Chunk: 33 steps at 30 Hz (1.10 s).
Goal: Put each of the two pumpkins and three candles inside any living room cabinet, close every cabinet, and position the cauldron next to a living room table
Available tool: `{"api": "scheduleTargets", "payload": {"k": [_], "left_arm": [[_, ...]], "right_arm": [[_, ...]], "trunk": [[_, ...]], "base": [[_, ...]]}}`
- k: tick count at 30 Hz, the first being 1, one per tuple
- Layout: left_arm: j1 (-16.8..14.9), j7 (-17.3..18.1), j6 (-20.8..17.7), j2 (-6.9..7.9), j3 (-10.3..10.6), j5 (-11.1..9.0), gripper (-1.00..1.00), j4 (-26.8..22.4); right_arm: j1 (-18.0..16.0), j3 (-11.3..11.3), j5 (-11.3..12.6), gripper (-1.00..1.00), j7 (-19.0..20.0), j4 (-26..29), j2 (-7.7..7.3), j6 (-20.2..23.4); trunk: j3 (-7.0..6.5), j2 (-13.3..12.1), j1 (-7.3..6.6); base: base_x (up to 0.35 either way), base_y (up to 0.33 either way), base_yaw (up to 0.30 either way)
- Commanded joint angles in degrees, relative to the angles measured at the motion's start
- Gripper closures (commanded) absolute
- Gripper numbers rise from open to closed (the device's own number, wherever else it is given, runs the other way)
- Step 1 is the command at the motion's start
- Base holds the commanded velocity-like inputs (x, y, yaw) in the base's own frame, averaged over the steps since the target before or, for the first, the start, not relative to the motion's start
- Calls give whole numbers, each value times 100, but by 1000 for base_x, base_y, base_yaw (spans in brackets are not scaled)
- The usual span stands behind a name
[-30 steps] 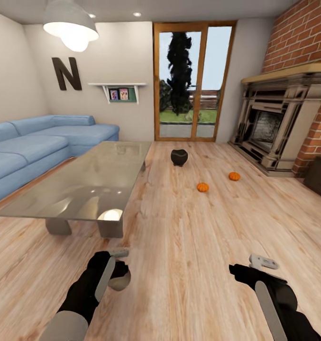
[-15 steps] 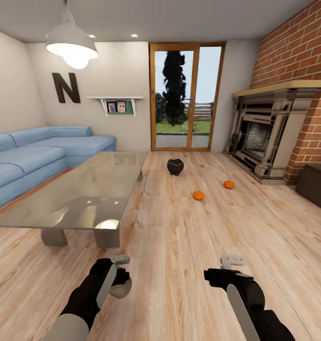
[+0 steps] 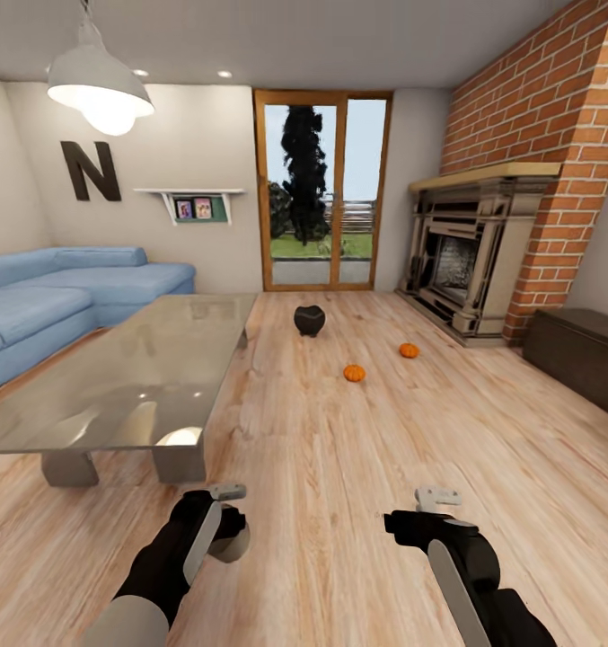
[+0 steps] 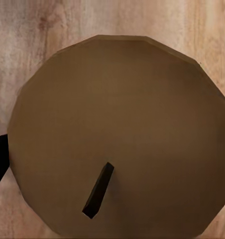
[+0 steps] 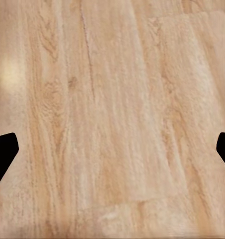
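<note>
Ahead we see the small matte black round-bellied cauldron (image 3: 310, 320) on the light wood-plank floor (image 3: 357, 449), near the far corner of the glossy grey low coffee table (image 3: 115, 377); two bright orange ribbed pumpkins (image 3: 354, 372) (image 3: 409, 350) sit apart in front of it to the right. Our left gripper (image 3: 224, 521) is clamped on a pale stubby candle (image 4: 117, 134). Right gripper (image 5: 112, 149) fingers spread apart over bare floor, long dark brown cabinet (image 3: 577, 355) by the brick wall.

Home living room: blue sofa (image 3: 61, 292), brick fireplace (image 3: 470, 261), coffee table (image 3: 115, 377).
</note>
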<state>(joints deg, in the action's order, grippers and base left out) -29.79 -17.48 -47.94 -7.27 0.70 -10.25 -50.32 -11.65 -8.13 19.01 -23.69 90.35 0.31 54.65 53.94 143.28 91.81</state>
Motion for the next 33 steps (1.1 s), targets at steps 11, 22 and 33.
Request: {"api": "scheduleTargets", "payload": {"k": [11, 22, 33], "left_arm": [[0, -50, 0, -2, 33, -29, 100, -12], [16, -77, 120, -2, 301, -29, 100, -54], [17, -75, 127, -2, 308, -31, 100, -65]], "right_arm": [[-7, 11, 201, -100, -42, -13, -7, 19], [-14, 50, 789, -100, -48, -29, -73, 37], [-11, 66, 805, -100, -51, -21, -81, 37]], "trunk": [[-125, -245, -146], [-219, -686, -387], [-384, -1128, -629]], "base": [[0, 0, -108], [-74, 0, -3], [-42, 0, -52]]}}
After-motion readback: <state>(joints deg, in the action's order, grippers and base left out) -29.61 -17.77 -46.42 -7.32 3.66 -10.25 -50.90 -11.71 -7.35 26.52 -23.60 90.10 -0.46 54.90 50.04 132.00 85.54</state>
